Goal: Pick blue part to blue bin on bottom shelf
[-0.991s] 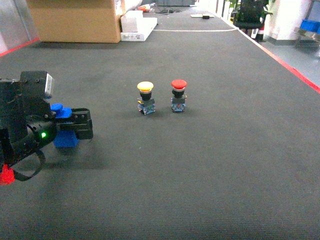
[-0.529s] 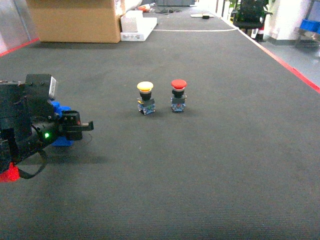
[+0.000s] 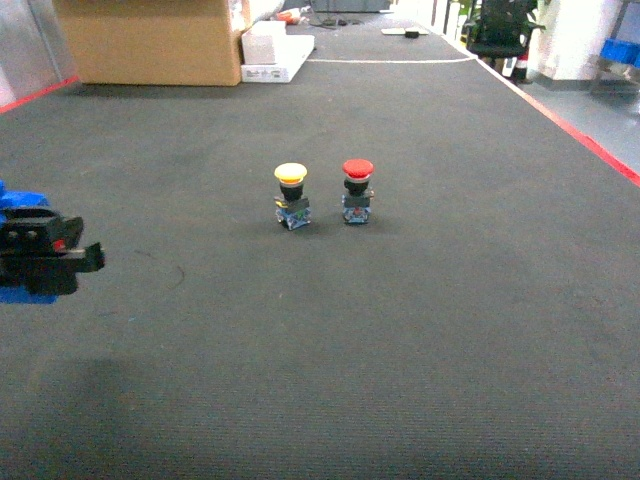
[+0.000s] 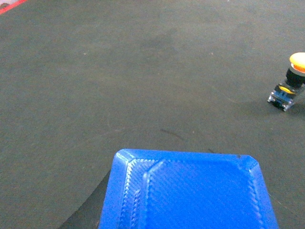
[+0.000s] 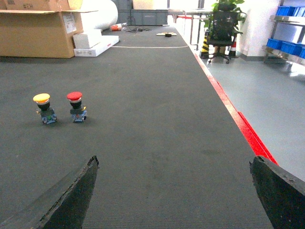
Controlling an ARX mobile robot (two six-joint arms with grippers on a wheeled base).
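Note:
The blue part [image 4: 188, 191], a ribbed blue plastic piece, fills the bottom of the left wrist view, with one dark finger [image 4: 88, 212] showing at its left side. In the head view my left gripper [image 3: 70, 258] sits at the far left edge, shut on the blue part [image 3: 22, 295], which shows above and below the black jaws. My right gripper [image 5: 174, 162] is open above bare carpet with nothing between its fingers; it does not show in the head view. Blue bins on shelves are in view at the back right.
A yellow push-button [image 3: 291, 195] and a red push-button [image 3: 357, 190] stand upright side by side on the dark carpet. A cardboard box [image 3: 150, 40] and white boxes [image 3: 275, 50] sit at the back. A red floor line [image 5: 238, 124] borders the carpet on the right.
My left arm has drawn back to the left, carrying the blue part with it, and is now mostly outside the head view. The two push-buttons have not moved.

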